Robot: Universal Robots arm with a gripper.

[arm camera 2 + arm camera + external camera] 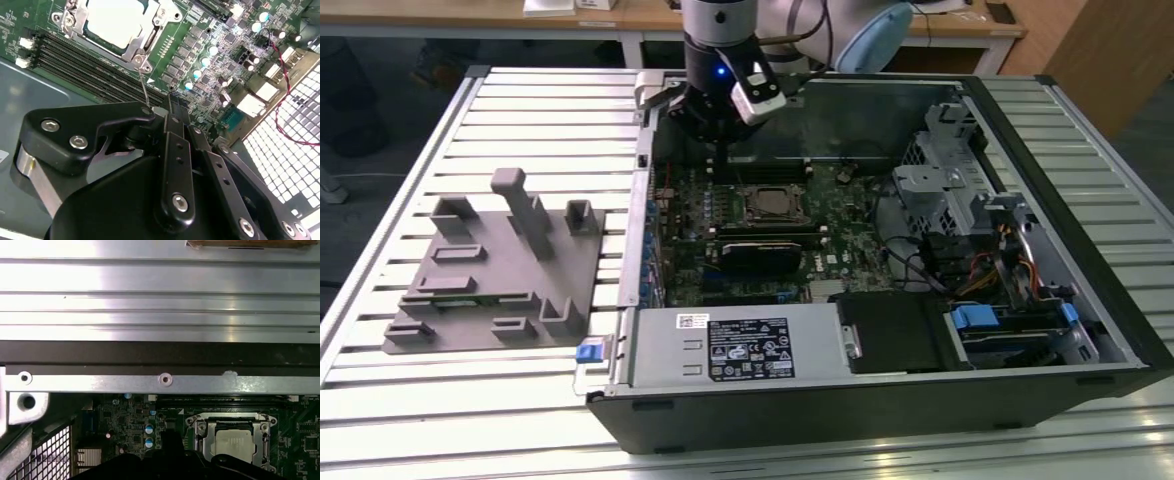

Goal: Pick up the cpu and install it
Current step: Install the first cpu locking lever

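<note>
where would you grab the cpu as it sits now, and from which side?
The cpu lies flat inside the metal socket frame, edges boxed in. Probably only its bare top face is free, so come straight down from above, not from the sides.

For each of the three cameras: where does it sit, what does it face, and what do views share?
Exterior view: off the arm, looking down on the open computer case; arm and end effector over the motherboard.
Second wrist view: on the arm, facing the motherboard past black end effector linkage.
First wrist view: on the arm, facing the case wall.
Both wrist views share the cpu in its socket.
</note>
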